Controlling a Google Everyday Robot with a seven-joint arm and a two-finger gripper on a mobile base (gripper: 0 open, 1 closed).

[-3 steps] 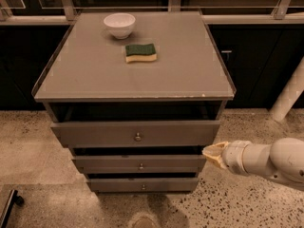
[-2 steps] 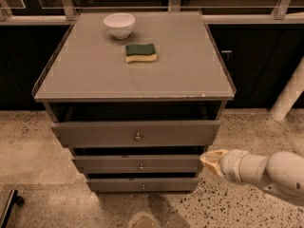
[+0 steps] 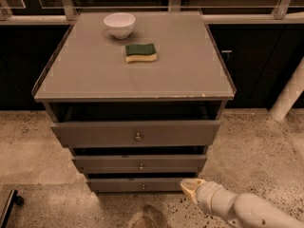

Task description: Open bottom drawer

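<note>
Three grey-brown drawers stack down the front of a low cabinet [image 3: 216,109], seen from above and in front. Its flat top carries a white bowl [image 3: 119,24] near the back left and a green and yellow sponge [image 3: 140,52] just in front of it, the two apart. The top drawer [image 3: 95,133] looks widest, the middle drawer [image 3: 104,163] smaller. The bottom drawer [image 3: 118,184] sits lowest, just above the speckled floor [image 3: 256,146], with a tiny round knob [image 3: 143,187] at its centre. Its front lies a little behind the drawer above. The robot's pale arm [image 3: 242,210] enters from the lower right corner. The gripper [image 3: 190,189] has a yellowish tip just beside the right end of the bottom drawer's front, well right of the knob. The gripper is closed; whether it touches the drawer cannot be told, and nothing shows in its hold
</note>
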